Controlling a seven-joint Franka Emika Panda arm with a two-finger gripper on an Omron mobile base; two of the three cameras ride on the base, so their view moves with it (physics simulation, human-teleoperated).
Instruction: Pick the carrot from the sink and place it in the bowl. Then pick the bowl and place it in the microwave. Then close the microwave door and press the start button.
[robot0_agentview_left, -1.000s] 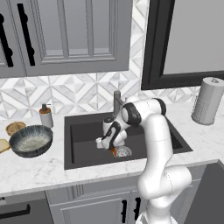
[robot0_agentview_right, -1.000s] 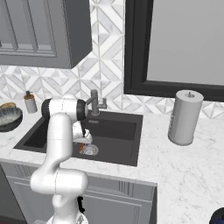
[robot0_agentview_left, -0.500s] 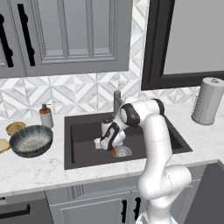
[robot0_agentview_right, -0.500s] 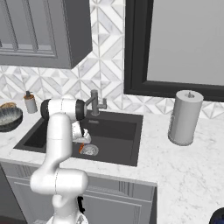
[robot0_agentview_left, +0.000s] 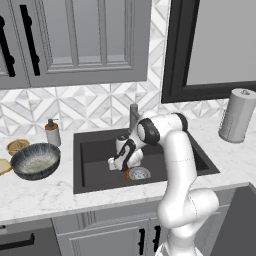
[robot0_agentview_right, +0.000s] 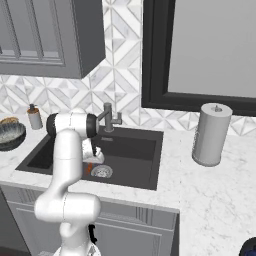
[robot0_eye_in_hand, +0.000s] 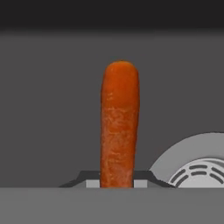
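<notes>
The carrot (robot0_eye_in_hand: 120, 127), a short orange stick, lies on the floor of the dark sink (robot0_agentview_left: 100, 165) right beside the round metal drain (robot0_agentview_left: 140, 173). My gripper (robot0_agentview_left: 124, 169) reaches down into the basin, and its two dark fingertips (robot0_eye_in_hand: 87, 180) press against the carrot's near end from both sides. From the right the carrot (robot0_agentview_right: 89, 168) peeks out orange under the hand, next to the drain (robot0_agentview_right: 101, 171). The blue-grey bowl (robot0_agentview_left: 36, 160) sits on the counter left of the sink, also seen at the bowl's rim (robot0_agentview_right: 10, 135). The microwave is out of view.
A grey faucet (robot0_agentview_left: 134, 114) rises behind the sink. A soap bottle (robot0_agentview_left: 51, 132) and a small tan bowl (robot0_agentview_left: 17, 146) stand near the big bowl. A paper towel roll (robot0_agentview_left: 237, 116) is on the right counter under a black-framed panel (robot0_agentview_left: 172, 50).
The jaws have narrowed from wide open until they meet the carrot's sides. The hand has stayed low in the sink by the drain.
</notes>
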